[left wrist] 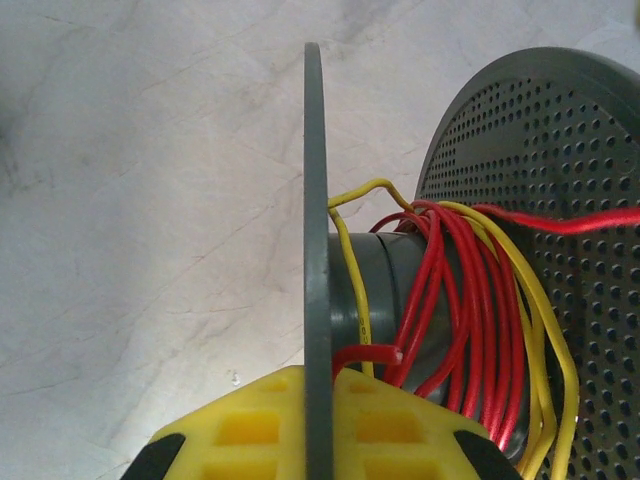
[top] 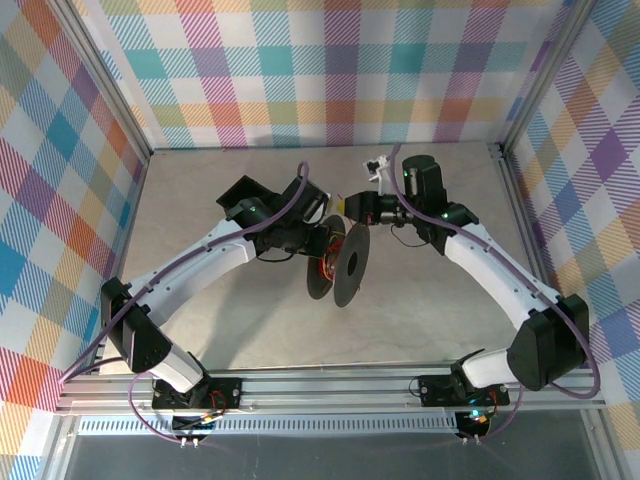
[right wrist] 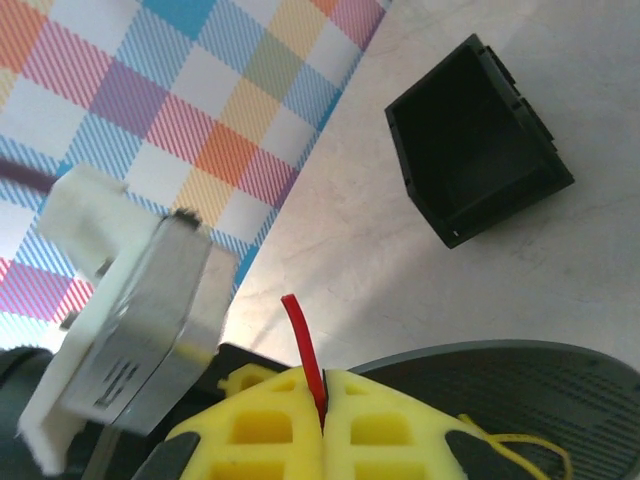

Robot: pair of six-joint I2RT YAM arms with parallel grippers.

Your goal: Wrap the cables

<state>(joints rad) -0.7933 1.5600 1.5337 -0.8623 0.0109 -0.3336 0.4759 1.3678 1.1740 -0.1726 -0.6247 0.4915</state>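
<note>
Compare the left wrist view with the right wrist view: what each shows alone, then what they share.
Left wrist: the spool's hub with wire coiled on it. Right wrist: a black box, the checked wall, the right hand pinching the wire's red end. Both: grey holed spool disc, wire, stone table.

One spool (left wrist: 316,250), two cables (left wrist: 470,300), one box (right wrist: 475,140)
</note>
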